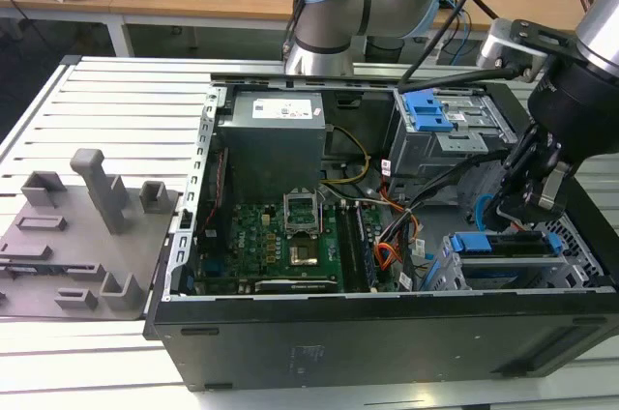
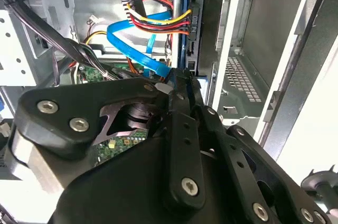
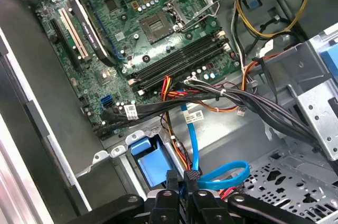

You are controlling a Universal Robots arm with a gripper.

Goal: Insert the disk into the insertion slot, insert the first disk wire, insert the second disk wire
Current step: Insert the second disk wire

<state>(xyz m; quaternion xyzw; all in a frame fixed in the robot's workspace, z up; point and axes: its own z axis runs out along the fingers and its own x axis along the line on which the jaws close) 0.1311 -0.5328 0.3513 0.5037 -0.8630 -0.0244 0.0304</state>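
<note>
The disk (image 1: pixel 508 244), in its blue carrier, sits inside the insertion slot (image 1: pixel 453 273) of the light-grey cage at the case's lower corner, on the exterior view's right. In the second wrist view the first disk wire (image 2: pixel 158 20), an orange, red and yellow bundle, reaches the rear edge of the disk (image 2: pixel 207 28). My gripper (image 1: pixel 522 199) hangs just above the cage. In both wrist views its fingers (image 3: pixel 172 180) are shut on the dark plug of the second disk wire (image 3: pixel 190 134), whose light-blue loop (image 2: pixel 132 44) ends close beside the disk's rear edge under the gripper (image 2: pixel 177 76).
The open case holds a motherboard (image 1: pixel 280 236), a power supply (image 1: pixel 271 134) and a taller cage with blue latches (image 1: pixel 430 115). A thick black cable bundle (image 3: pixel 237 100) crosses near the cage. A grey fixture plate (image 1: pixel 77 226) lies on the table at the exterior view's left.
</note>
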